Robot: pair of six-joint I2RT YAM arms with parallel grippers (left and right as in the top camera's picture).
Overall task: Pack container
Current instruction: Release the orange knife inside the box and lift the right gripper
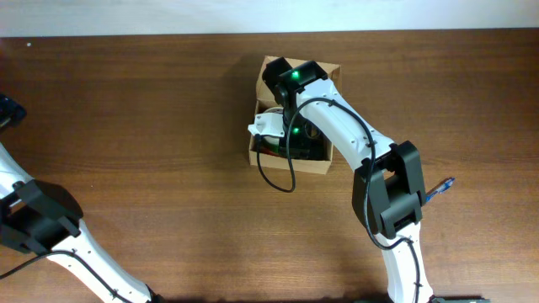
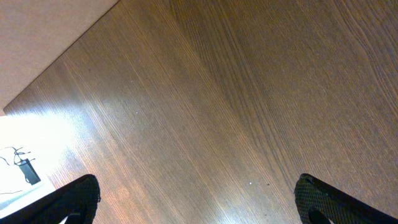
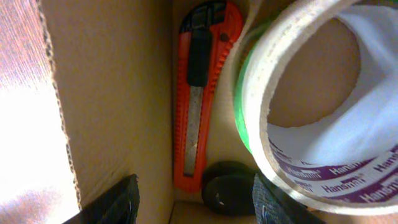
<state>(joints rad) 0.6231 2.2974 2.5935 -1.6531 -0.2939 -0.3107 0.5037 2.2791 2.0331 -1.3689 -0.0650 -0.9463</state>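
Observation:
The container [image 1: 310, 167] is a tan cardboard box at the middle back of the table, with its top open. My right gripper [image 1: 285, 135] reaches down into it. In the right wrist view its jaws [image 3: 196, 205] are open inside the box, next to the cardboard wall [image 3: 112, 93]. A red utility knife [image 3: 199, 93] lies in the box. Beside it are a tape roll [image 3: 311, 106] with purple print, a green roll [image 3: 239, 112] under it, and a black round object [image 3: 227, 186] between the fingertips. My left gripper [image 2: 196, 202] is open and empty over bare wood.
A small blue pen-like item [image 1: 440, 188] lies on the table to the right of the right arm. The left arm's base [image 1: 38, 219] sits at the front left. The table's back edge [image 1: 126, 34] meets a pale wall.

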